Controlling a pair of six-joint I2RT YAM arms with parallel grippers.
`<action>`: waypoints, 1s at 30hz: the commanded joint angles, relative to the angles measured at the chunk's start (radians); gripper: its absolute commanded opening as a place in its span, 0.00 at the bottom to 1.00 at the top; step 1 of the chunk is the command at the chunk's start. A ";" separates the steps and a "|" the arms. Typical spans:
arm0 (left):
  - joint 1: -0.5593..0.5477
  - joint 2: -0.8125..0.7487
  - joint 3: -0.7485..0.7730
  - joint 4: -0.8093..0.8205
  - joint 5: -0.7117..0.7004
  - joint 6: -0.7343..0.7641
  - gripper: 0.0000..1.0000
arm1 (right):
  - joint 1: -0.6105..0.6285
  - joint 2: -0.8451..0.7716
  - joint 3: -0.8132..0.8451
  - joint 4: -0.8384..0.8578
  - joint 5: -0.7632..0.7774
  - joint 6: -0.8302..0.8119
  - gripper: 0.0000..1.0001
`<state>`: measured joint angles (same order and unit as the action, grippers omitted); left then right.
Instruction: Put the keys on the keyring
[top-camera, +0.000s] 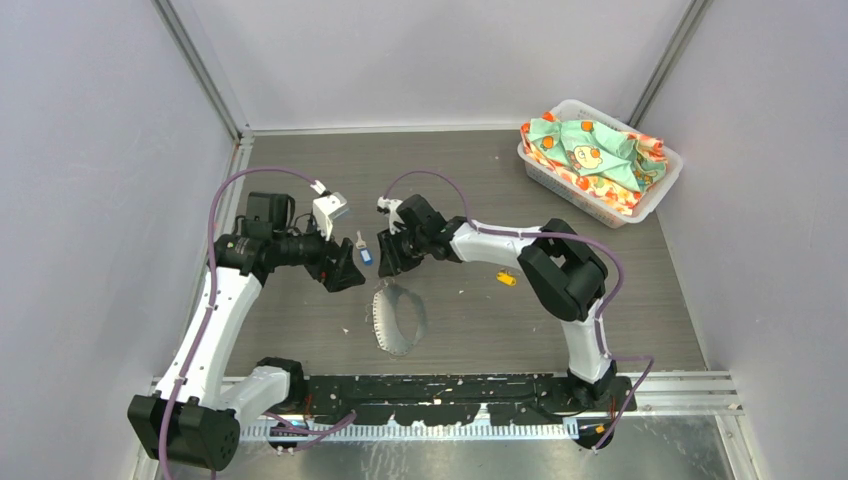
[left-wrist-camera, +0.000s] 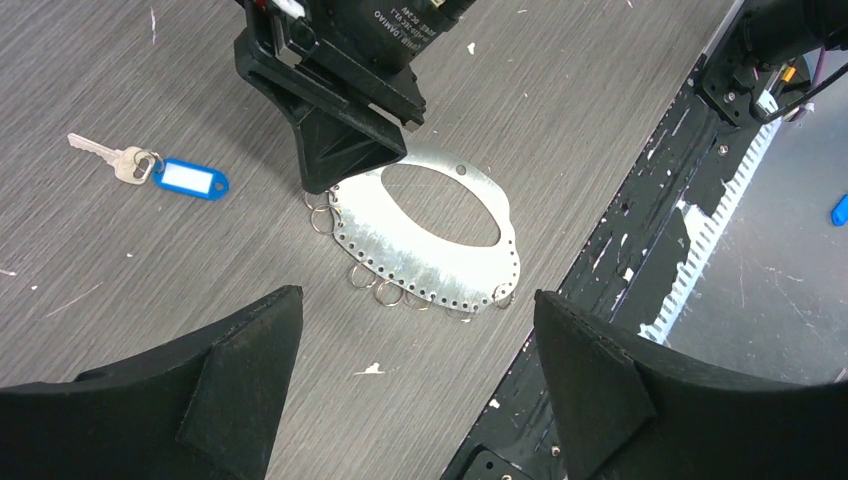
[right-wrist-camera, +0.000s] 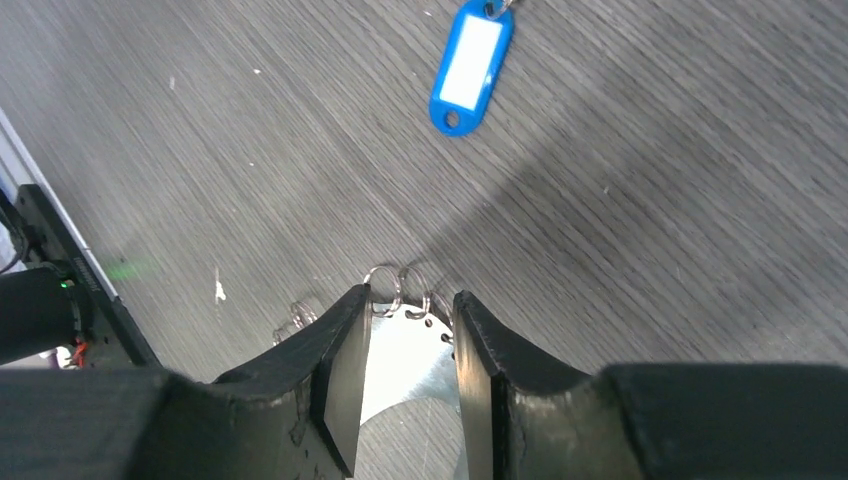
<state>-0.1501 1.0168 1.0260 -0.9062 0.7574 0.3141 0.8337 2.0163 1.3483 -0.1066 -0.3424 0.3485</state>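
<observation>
The keyring (top-camera: 397, 322) is a flat silver oval plate with a punched rim and several small wire rings; it lies on the table, also in the left wrist view (left-wrist-camera: 430, 250). My right gripper (top-camera: 390, 265) stands over its far end, jaws a narrow gap apart with the plate's end (right-wrist-camera: 408, 350) showing between them, gripping nothing that I can see. The blue-headed key (top-camera: 364, 255) lies just left of it (left-wrist-camera: 190, 178) (right-wrist-camera: 470, 65). The yellow-headed key (top-camera: 507, 278) lies to the right. My left gripper (top-camera: 345, 270) (left-wrist-camera: 418, 300) is open and empty above the table.
A white basket (top-camera: 570, 190) of patterned cloth stands at the back right. The black base rail (top-camera: 450, 385) runs along the near edge, close to the keyring's near end (left-wrist-camera: 640, 210). Grey walls close in the left, right and back.
</observation>
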 joint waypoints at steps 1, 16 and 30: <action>0.004 -0.014 0.007 0.017 0.012 -0.013 0.86 | -0.002 0.016 0.035 -0.048 0.009 -0.048 0.40; -0.008 -0.009 0.026 -0.008 0.023 -0.012 0.82 | -0.001 0.043 0.019 -0.047 -0.017 -0.037 0.32; -0.016 -0.001 0.042 -0.017 0.034 -0.010 0.79 | -0.002 0.063 0.035 -0.024 -0.066 -0.032 0.02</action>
<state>-0.1600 1.0168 1.0264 -0.9180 0.7681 0.3134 0.8337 2.0769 1.3514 -0.1570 -0.3775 0.3191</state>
